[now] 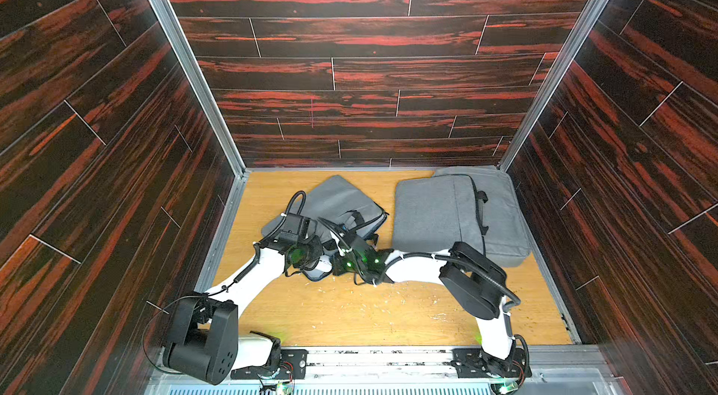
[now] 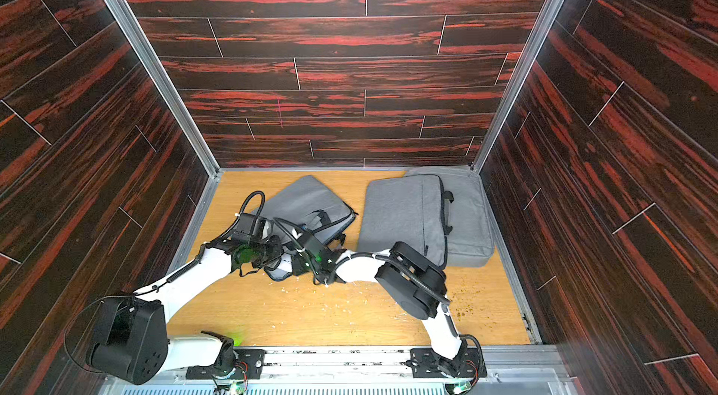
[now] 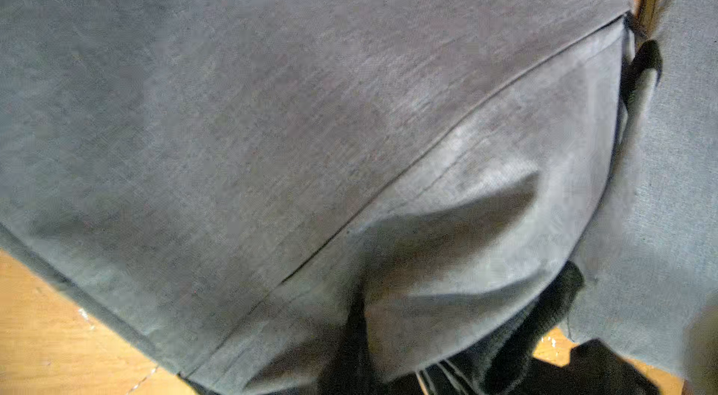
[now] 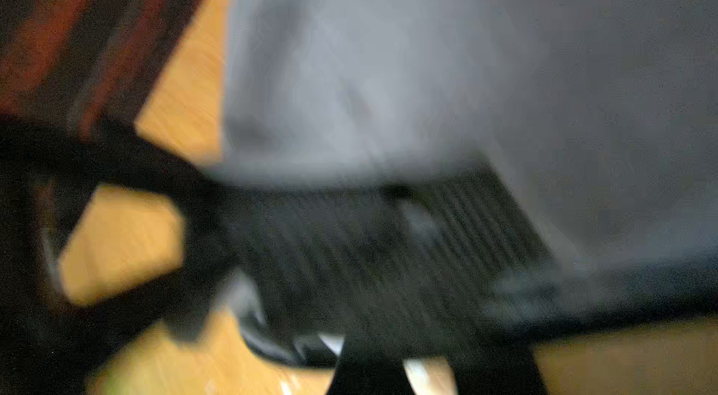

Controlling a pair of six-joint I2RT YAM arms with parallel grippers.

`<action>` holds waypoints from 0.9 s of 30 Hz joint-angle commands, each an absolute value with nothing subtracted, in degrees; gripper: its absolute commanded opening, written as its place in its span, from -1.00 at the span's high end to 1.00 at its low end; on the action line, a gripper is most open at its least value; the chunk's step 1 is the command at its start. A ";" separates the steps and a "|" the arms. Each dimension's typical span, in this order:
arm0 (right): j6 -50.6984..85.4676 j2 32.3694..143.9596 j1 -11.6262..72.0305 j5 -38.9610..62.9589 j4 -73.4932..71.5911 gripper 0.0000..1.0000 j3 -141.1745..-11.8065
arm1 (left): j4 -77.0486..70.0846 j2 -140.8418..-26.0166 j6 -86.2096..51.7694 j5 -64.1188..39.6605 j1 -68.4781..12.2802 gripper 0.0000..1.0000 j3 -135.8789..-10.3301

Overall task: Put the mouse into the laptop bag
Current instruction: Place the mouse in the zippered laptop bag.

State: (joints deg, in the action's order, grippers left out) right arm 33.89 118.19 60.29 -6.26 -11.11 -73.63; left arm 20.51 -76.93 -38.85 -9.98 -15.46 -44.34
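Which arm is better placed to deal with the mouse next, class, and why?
Probably right. The left gripper is shut on bunched fabric of the laptop bag; the right gripper, shut, sits beside the white mouse at the bag's edge.

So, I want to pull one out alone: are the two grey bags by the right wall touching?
Touching. In both top views the upper bag lies on the lower bag, hiding part of it.

Stacked grey bags (image 1: 427, 214) fill far right; narrow gap beside laptop bag (image 1: 338, 195); table (image 1: 369, 315) front open.
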 commanded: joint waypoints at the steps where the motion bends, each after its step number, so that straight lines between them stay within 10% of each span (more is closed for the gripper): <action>1: 34.95 123.79 60.19 -4.15 -10.06 1.00 -77.18 | 21.19 -77.33 -39.00 -10.86 -15.64 1.00 -43.94; 27: 40.43 121.58 59.92 0.90 -11.63 1.00 -71.45 | 21.18 -77.20 -38.62 -10.79 -15.64 1.00 -43.79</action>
State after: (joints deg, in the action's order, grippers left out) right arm 38.24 118.93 59.18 -2.39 -10.33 -69.08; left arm 20.51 -77.34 -38.54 -10.07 -15.46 -44.34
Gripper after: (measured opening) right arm 0.047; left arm 0.086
